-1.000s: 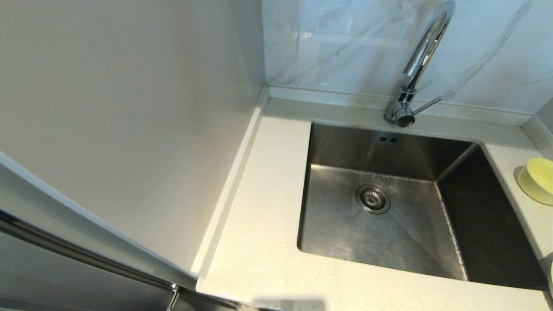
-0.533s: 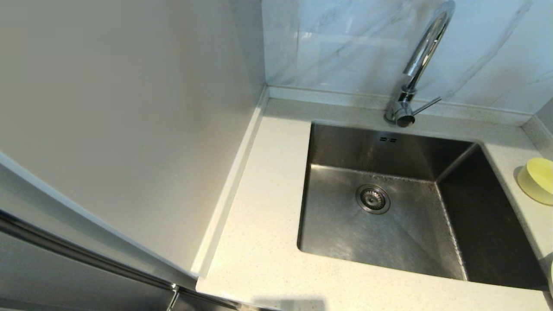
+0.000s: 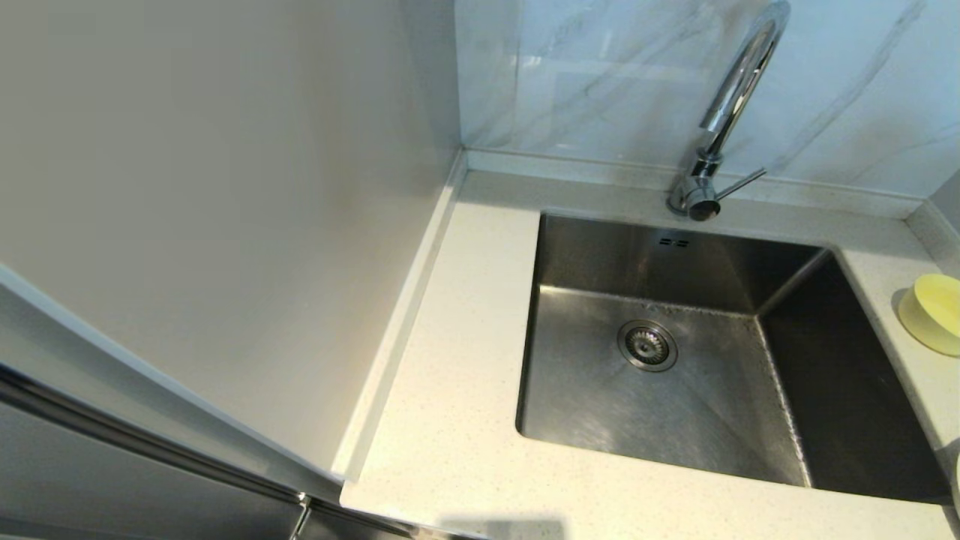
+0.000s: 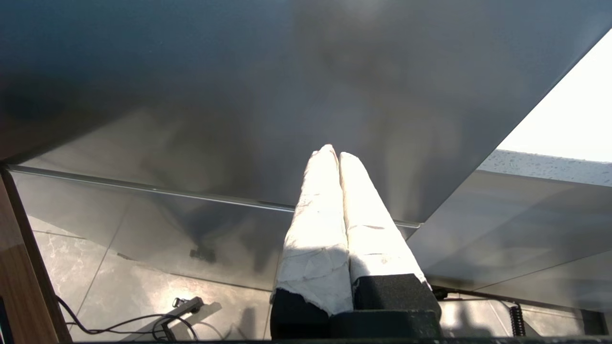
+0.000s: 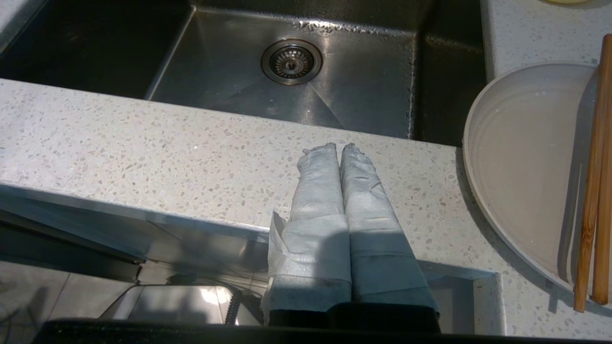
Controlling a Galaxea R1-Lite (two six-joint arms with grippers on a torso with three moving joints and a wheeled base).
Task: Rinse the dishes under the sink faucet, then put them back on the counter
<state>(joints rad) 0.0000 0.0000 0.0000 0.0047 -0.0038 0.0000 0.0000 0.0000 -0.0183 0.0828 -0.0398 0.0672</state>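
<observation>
I count one plate (image 5: pixel 521 167), two chopsticks (image 5: pixel 593 181) across it, and one bowl (image 3: pixel 934 313) farther back, all on the surface (image 5: pixel 191 157) right of the sink (image 3: pixel 675 360). Both pincers, left (image 4: pixel 333 152) and right (image 5: pixel 334 149), are pressed together and carry nothing.

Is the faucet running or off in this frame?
Off, as far as visible: no stream falls from the faucet into the sink, and none strikes the drain strainer. The spout tip is in frame.
</observation>
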